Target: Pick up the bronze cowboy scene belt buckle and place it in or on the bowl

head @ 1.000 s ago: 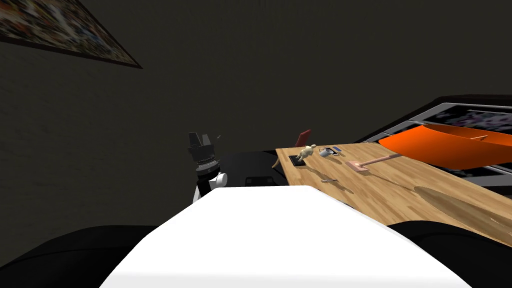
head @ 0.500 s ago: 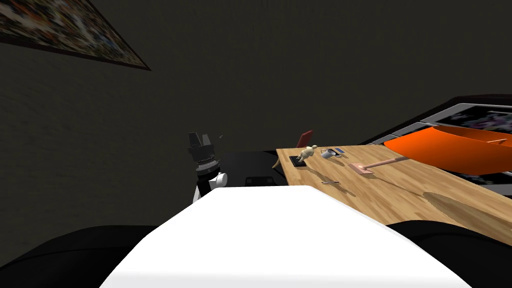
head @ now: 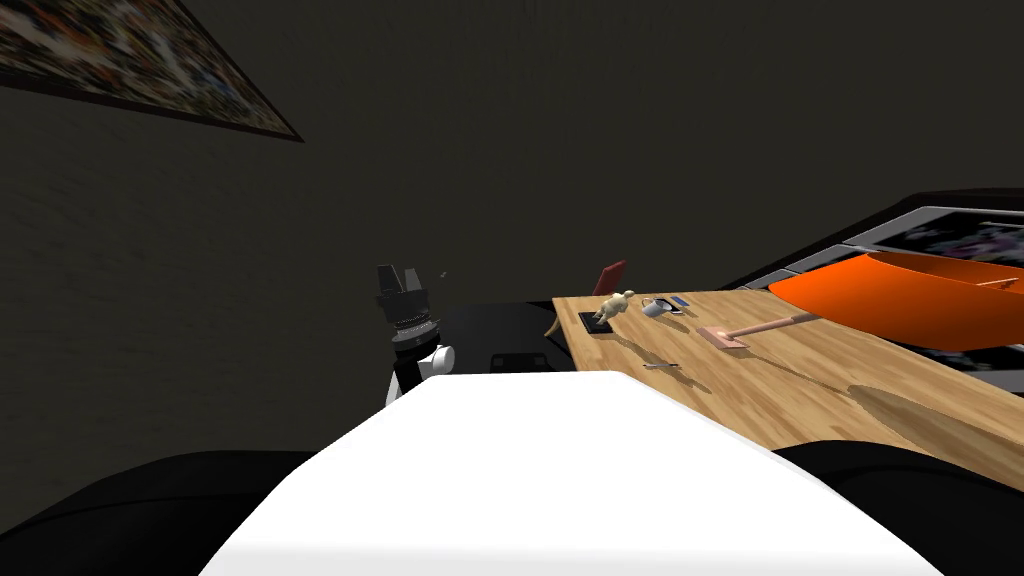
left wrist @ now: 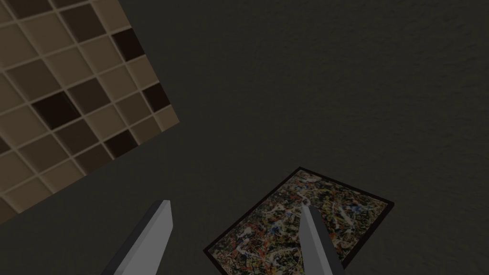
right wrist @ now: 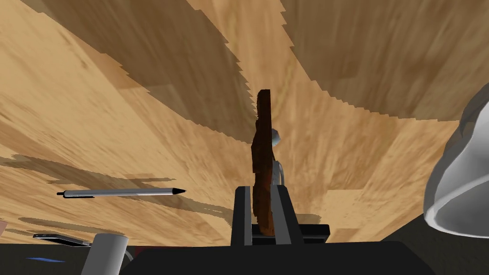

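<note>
Right claw (right wrist: 262, 200): narrow, both blades pressed on the flat faces of the belt buckle (right wrist: 262, 157). The buckle stands edge-on in the grip and rises well past the fingertips, over the desk (right wrist: 95, 119) and not touching it.

Buckle: thin flat plate, dark reddish-brown, rough uneven edge. One face carries a small grey-blue knob and a thin grey loop.

Desk: light wood with streaky grain, crossed by broad jagged shadows.

Around the claw:
- A slim grey pen (right wrist: 122, 192) with a dark tip lies flat on the wood, to one side and apart from the buckle.
- Near the claw's body are a dark flat slab (right wrist: 57, 237) and a pale grey cylinder (right wrist: 107, 250). I cannot tell what either is.
- Nothing stands between the buckle and the wood beyond it.

Head view, on the desk (head: 800, 380):
- Far left corner: a cream figurine (head: 615, 302) on a black square base (head: 596, 322).
- Just right of it: a small grey mug (head: 651, 305) and a blue flat item (head: 679, 300).
- Further right: the pink base and arm of a desk lamp.
- Nearer: the pen (head: 660, 365).
- Beyond the far edge: a dark red slab (head: 608, 277), tilted.

Bowl (head: 900, 300): pale grey, smooth, at the right edge of the right wrist view. Whether it rests on the desk I cannot tell.

Left claw (left wrist: 234, 215): wide, holding nothing. It is raised left of the desk (head: 398, 278).
</note>
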